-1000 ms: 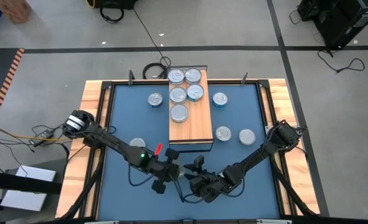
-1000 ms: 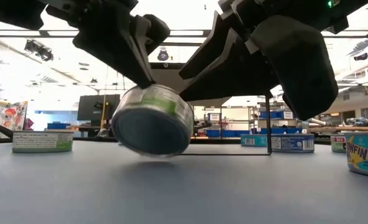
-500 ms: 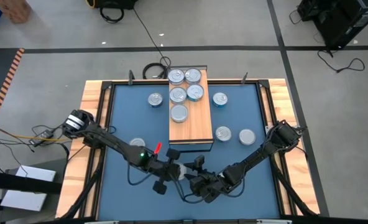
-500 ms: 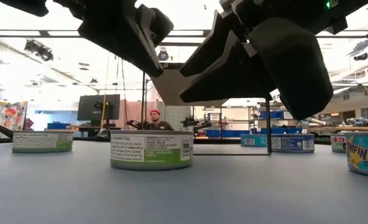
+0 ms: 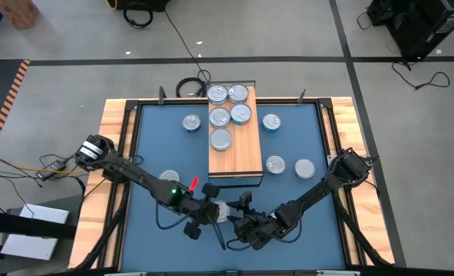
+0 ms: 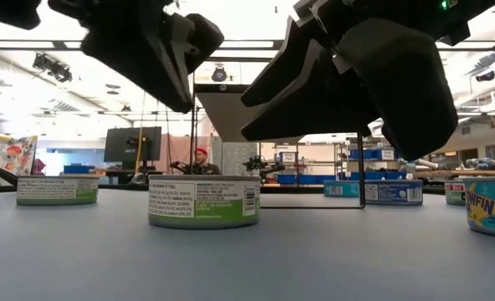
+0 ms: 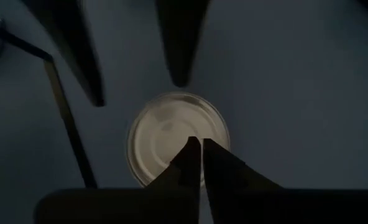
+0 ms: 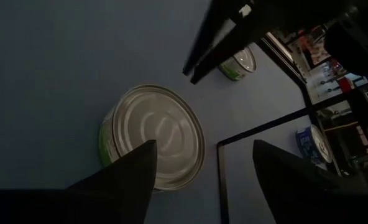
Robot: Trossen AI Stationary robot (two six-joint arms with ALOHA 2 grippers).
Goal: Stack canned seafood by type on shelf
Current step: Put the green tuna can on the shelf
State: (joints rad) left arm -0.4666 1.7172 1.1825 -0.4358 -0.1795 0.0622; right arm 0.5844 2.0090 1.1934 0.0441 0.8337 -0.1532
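Both pincers hover over 1 green-sided tin (image 6: 203, 201): left pincer (image 7: 201, 163) clenched, right pincer (image 8: 202, 163) spread.

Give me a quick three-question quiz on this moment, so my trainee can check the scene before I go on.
1. True or false: the green-labelled tin lies on its side.
2. How many tins sit on the wooden shelf?
3. Which tool's fingers stand apart: A left, B right, C both?

Key
1. False: it stands flat on the blue mat, lid up.
2. Five.
3. B: the right tool is open, while the left tool is shut above the tin.
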